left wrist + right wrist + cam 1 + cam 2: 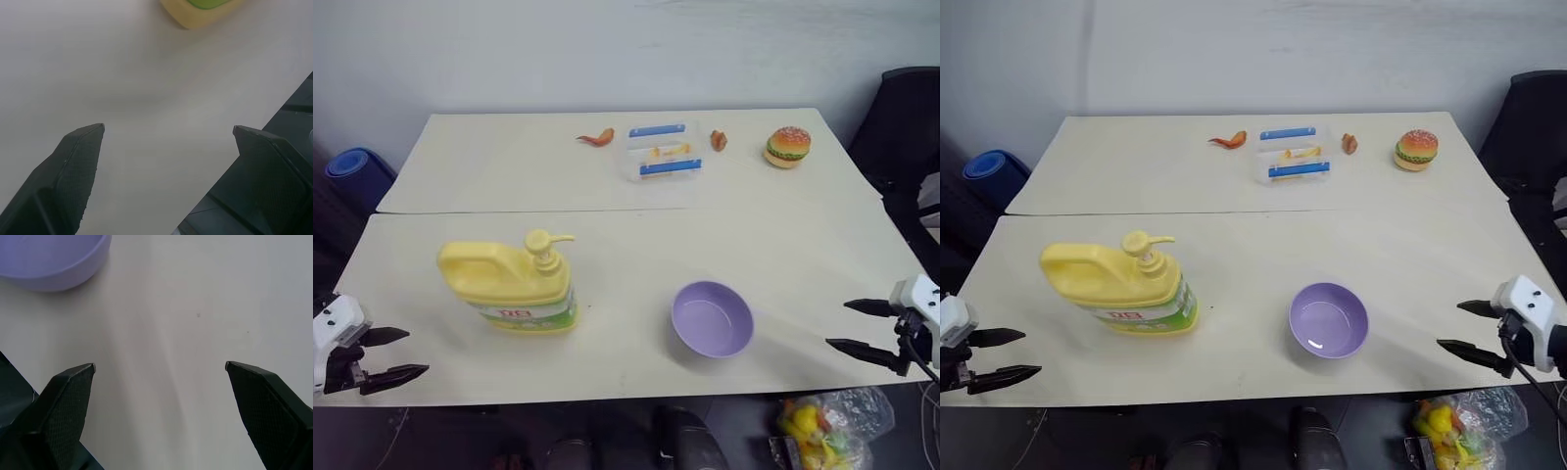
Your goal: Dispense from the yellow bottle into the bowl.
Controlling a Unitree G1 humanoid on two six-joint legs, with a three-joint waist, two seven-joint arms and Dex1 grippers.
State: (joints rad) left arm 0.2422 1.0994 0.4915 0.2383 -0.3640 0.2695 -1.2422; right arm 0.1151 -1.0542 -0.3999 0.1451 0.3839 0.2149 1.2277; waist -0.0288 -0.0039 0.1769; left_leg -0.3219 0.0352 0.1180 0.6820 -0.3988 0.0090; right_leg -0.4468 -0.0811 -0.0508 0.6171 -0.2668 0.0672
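The yellow bottle (pixel 514 284) stands upright on the near table, left of centre, its pump spout pointing right. The lavender bowl (pixel 712 318) sits to its right, empty. My left gripper (pixel 407 354) hovers open at the table's front left corner, well left of the bottle. At the front right edge my right gripper (pixel 837 325) is open too, a short way right of the bowl. A corner of the bottle (pixel 200 11) shows in the left wrist view, and the bowl's rim (pixel 54 264) in the right wrist view.
On the far table lie a clear box with blue strips (pixel 663 151), a toy burger (pixel 787 147), and two small orange-brown toy pieces (pixel 598 138) (pixel 719 140). A blue roll (pixel 354 168) is at far left. A bag of toys (pixel 822 423) lies below the front right edge.
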